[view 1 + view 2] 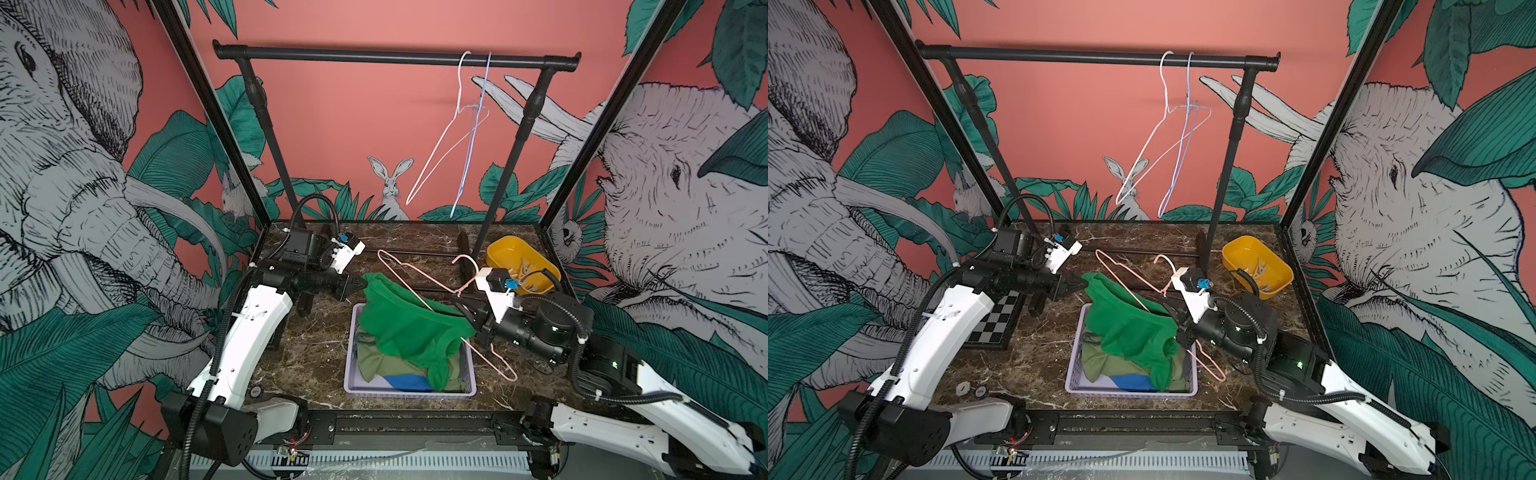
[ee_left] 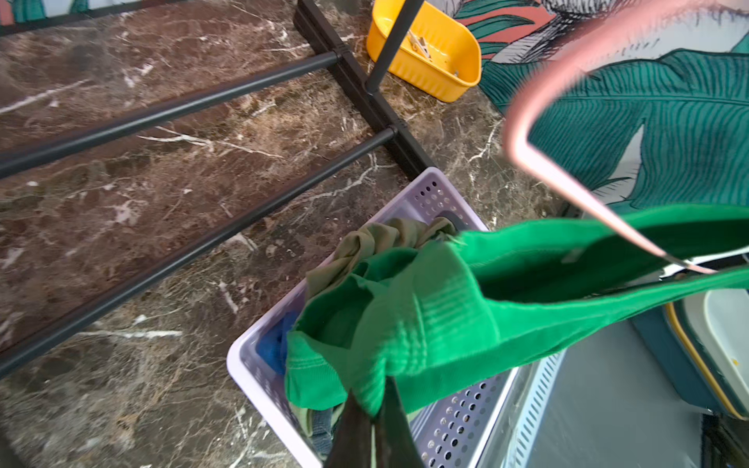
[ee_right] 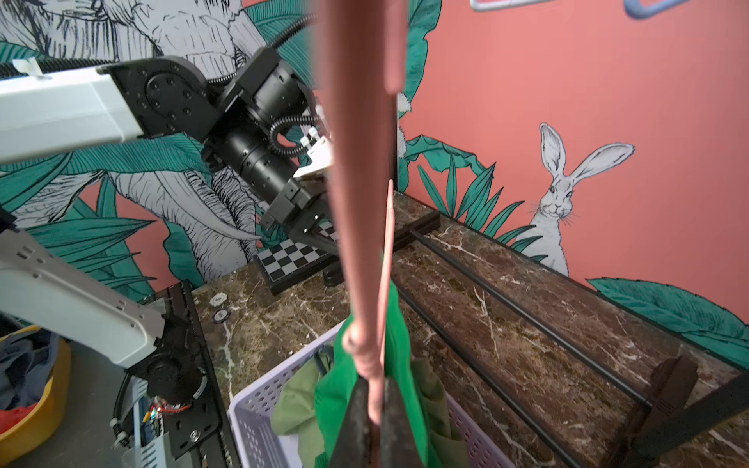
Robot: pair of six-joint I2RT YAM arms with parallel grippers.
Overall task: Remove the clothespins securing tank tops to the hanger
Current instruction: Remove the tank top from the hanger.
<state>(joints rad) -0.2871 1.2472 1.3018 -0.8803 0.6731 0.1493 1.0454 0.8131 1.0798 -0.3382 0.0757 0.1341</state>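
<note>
Left arm (image 1: 253, 328), white shells over black joints: I see it rise from the front rail and fold inward, wrist about level and pointing to the middle. Left gripper (image 2: 373, 401), black with two fingers, is pinched tight on a fold of the bright green fabric tank top (image 2: 437, 324).

Right arm (image 1: 615, 432), same build: elbow low, wrist angled inward. Right gripper (image 3: 375, 389) is clamped on the thin pink wire hanger (image 3: 364, 227). The two grippers face each other, apart.

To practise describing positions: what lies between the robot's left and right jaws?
The bright green top, pinched by the left jaws and threaded on the pink hanger that the right jaws clamp; both top views show it.
</note>
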